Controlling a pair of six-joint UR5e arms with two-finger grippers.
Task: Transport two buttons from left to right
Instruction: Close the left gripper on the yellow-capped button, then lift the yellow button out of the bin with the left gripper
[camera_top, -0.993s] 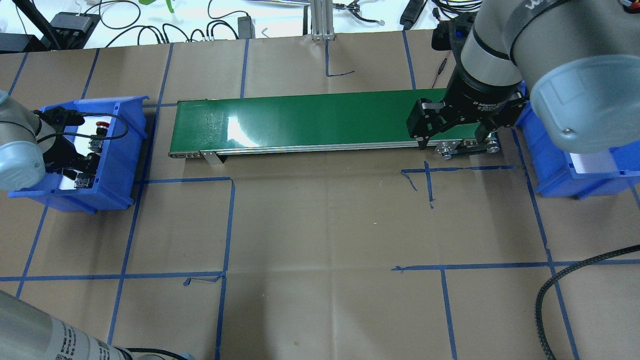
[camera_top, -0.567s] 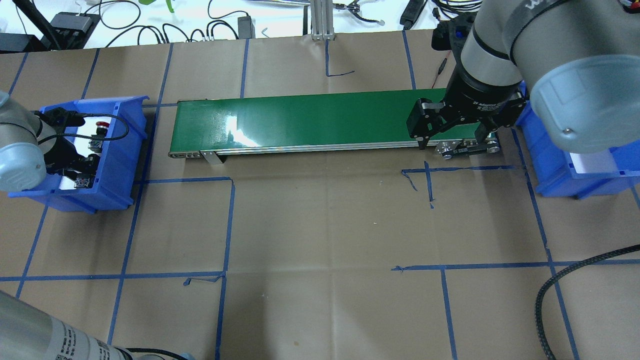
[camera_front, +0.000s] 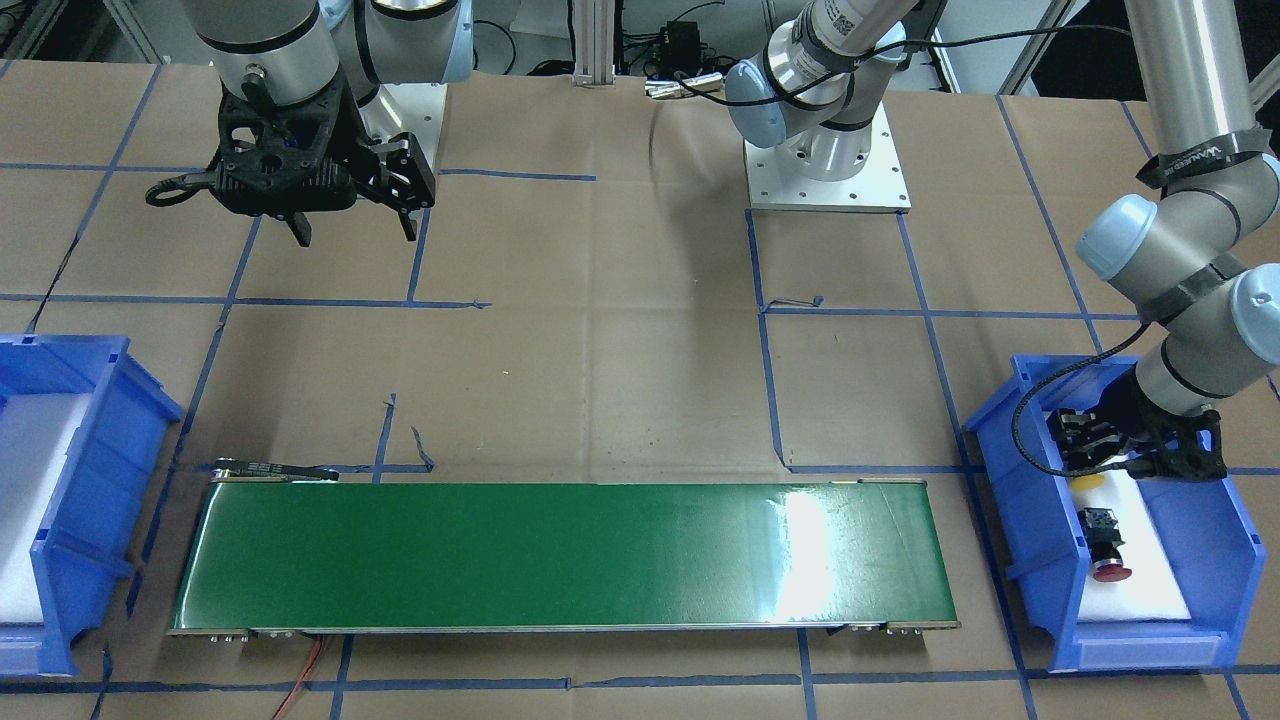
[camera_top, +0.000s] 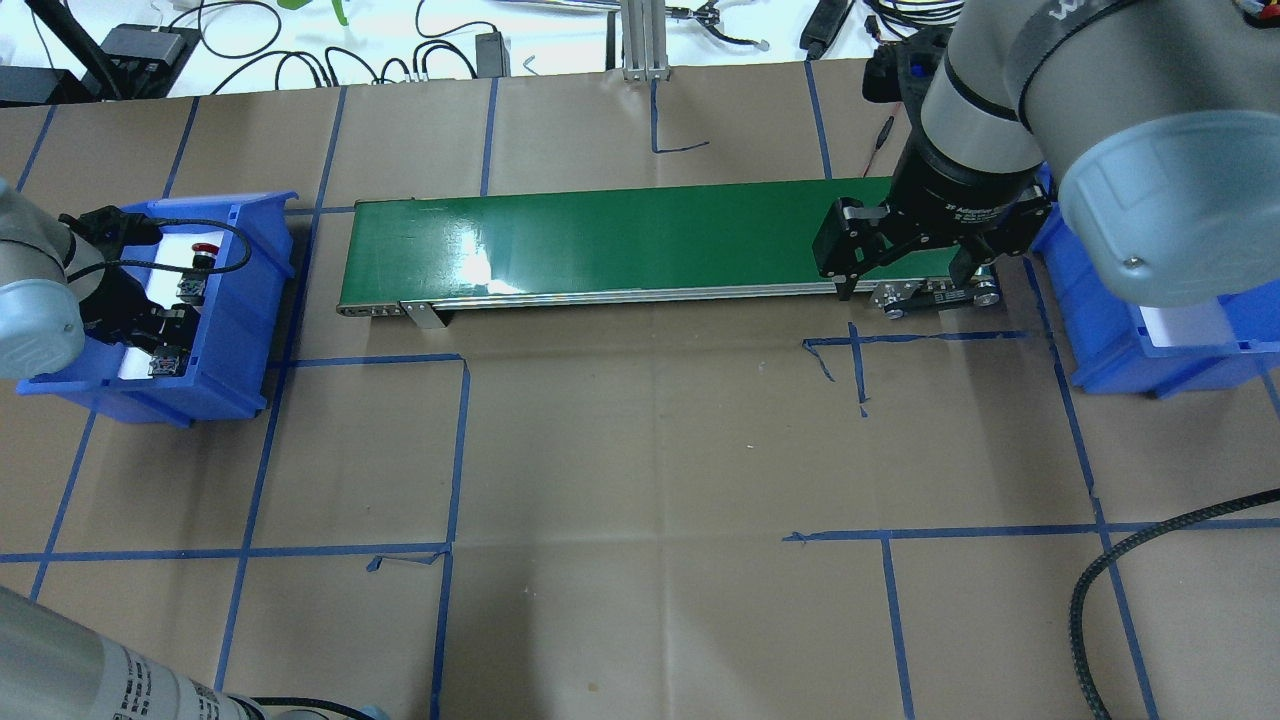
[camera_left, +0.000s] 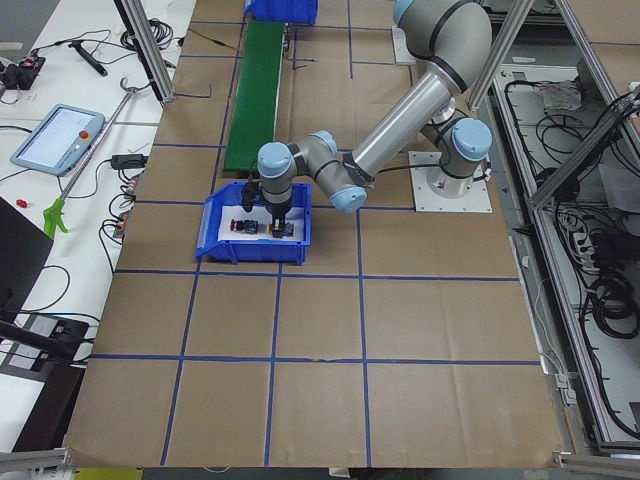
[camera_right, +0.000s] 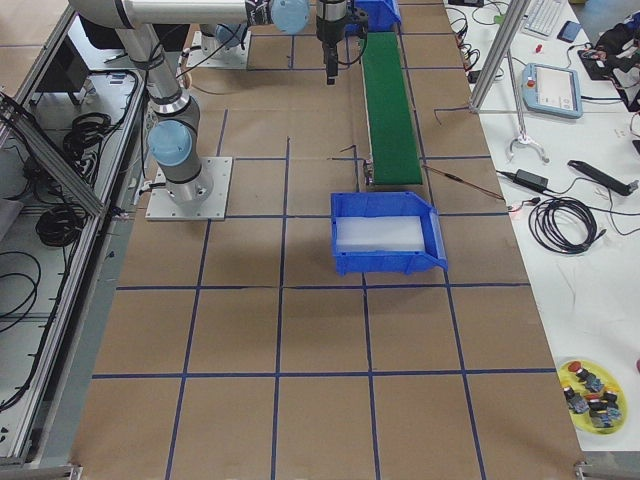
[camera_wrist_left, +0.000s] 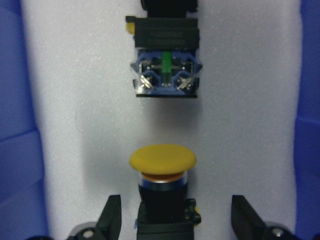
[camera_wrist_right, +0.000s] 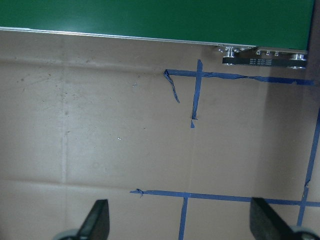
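Observation:
In the left wrist view, the yellow-capped button (camera_wrist_left: 162, 159) lies on white foam, its black body between my open left gripper's (camera_wrist_left: 177, 217) fingers (camera_wrist_left: 111, 216); neither finger touches it. The red button (camera_wrist_left: 165, 65) lies just beyond, terminal block facing the camera. Both sit in the blue bin (camera_top: 240, 330) at the table's left end, where the left gripper (camera_top: 165, 338) reaches down. The front view shows the yellow cap (camera_front: 1087, 481), the red button (camera_front: 1105, 545) and the left gripper (camera_front: 1085, 445). My right gripper (camera_top: 905, 282) hangs open and empty above the table in front of the conveyor's right end; it also shows in the front view (camera_front: 355, 232).
A green conveyor belt (camera_top: 620, 240) runs between the left bin and a second blue bin (camera_top: 1110, 340) with a white foam floor (camera_right: 385, 233) at the right end. Blue tape lines cross the brown table. A black cable (camera_top: 1100, 590) loops at the front right.
My left arm has shifted slightly to the left over the left bin. The right arm and both buttons have not moved.

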